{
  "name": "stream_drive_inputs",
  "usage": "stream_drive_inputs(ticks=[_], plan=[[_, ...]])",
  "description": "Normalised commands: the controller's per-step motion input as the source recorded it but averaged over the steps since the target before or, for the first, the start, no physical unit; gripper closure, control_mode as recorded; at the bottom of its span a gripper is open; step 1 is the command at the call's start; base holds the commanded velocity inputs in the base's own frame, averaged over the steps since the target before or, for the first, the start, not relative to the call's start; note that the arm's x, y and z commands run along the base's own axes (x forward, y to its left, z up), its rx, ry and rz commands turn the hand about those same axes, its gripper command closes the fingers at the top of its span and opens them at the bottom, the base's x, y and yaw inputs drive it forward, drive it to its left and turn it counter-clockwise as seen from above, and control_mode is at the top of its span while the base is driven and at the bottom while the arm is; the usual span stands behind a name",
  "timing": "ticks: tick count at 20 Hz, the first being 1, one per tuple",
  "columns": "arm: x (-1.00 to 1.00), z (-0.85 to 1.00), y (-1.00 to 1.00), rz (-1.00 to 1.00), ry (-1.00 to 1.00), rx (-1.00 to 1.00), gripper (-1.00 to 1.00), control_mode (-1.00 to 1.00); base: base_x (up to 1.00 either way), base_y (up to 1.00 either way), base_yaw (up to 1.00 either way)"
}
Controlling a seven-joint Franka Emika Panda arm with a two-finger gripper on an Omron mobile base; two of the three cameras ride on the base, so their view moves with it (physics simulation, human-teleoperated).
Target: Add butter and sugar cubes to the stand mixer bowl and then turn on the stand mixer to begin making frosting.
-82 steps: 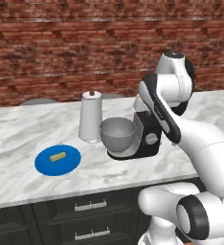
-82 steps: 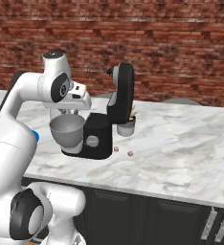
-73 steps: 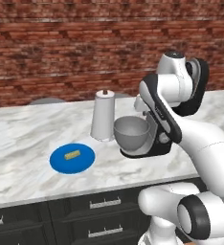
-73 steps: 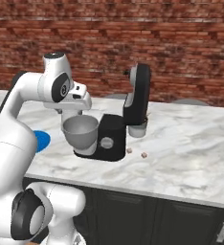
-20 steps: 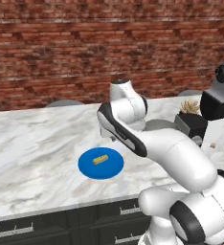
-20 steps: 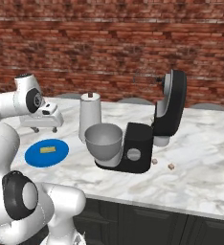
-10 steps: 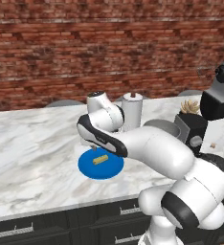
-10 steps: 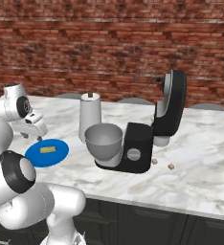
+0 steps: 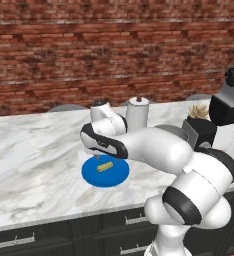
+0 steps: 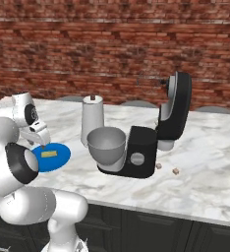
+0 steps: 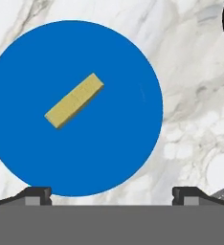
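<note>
Hovering over the blue plate (image 11: 133, 143), my claw (image 11: 111, 194) stood wide open and empty, aimed down at the butter (image 11: 74, 100) lying flat and slantwise near the plate's middle. I judged the reach came first because the stand mixer bowl (image 10: 106, 143) waited well apart on the counter (image 10: 205, 172), head tilted up.

Bright, even, sharp rendered light
</note>
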Motion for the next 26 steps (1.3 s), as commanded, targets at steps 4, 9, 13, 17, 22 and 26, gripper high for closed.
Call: stream_drive_inputs(ticks=[4,9,13,17,22,26], plan=[[0.08,-0.16,-0.12,-0.15,0.00,0.00,-1.00,-1.00,0.00,0.00,0.00],[0.33,-0.15,0.00,-0.21,0.01,0.00,-1.00,-1.00,0.00,0.00,0.00],[0.29,-0.23,0.00,-0.20,0.00,0.00,-1.00,-1.00,0.00,0.00,0.00],[0.14,-0.29,0.00,-0.15,0.00,0.00,-1.00,-1.00,0.00,0.00,0.00],[0.19,-0.23,0.00,-0.14,0.02,0.00,-1.00,-1.00,0.00,0.00,0.00],[0.23,-0.23,0.03,-0.12,0.04,0.00,-1.00,-1.00,0.00,0.00,0.00]])
